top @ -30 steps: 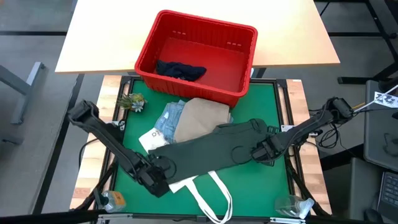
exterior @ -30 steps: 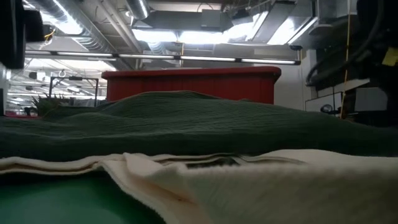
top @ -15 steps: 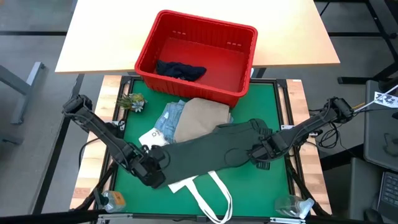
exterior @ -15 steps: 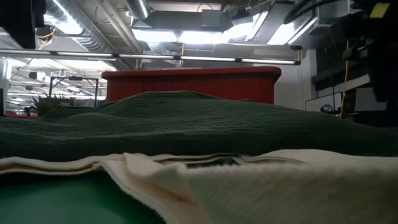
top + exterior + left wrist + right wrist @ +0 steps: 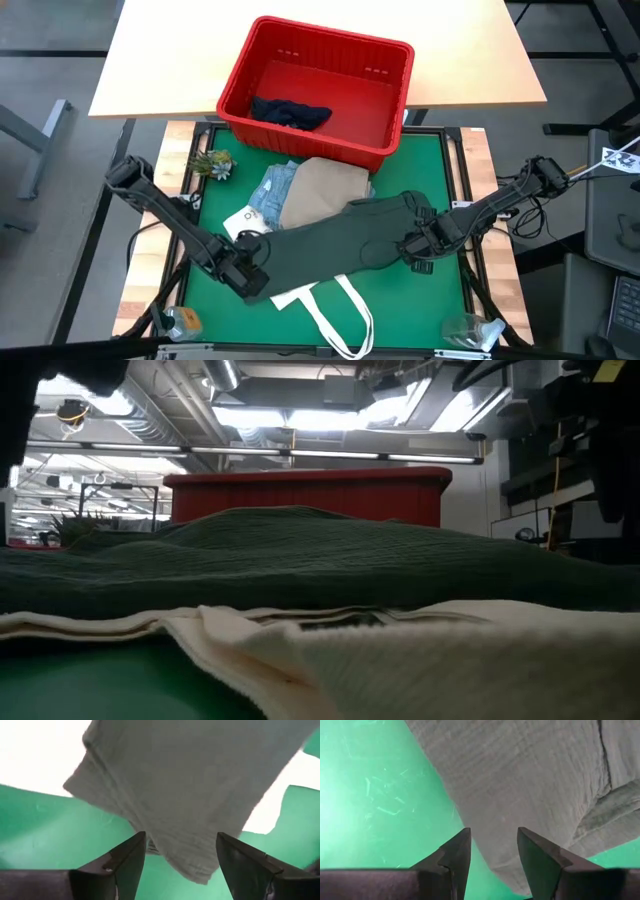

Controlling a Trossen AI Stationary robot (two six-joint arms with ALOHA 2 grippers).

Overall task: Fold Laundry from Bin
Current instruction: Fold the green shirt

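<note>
Lying across the frame's lower centre, the dark olive shirt (image 5: 340, 245) covers the white tote bag (image 5: 320, 300) on my green desk (image 5: 440, 170). My left end effector (image 5: 180, 865) stands open at its left end; my right end effector (image 5: 492, 852) straddles its right edge, fingers parted.

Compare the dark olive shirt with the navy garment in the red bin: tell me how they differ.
The dark olive shirt lies spread out on the green mat, between both grippers; the navy garment sits bunched inside the red bin. The shirt shows far more area than the navy garment, and overlaps other cloth, while the navy garment lies alone. Both are dark, soft laundry.
</note>
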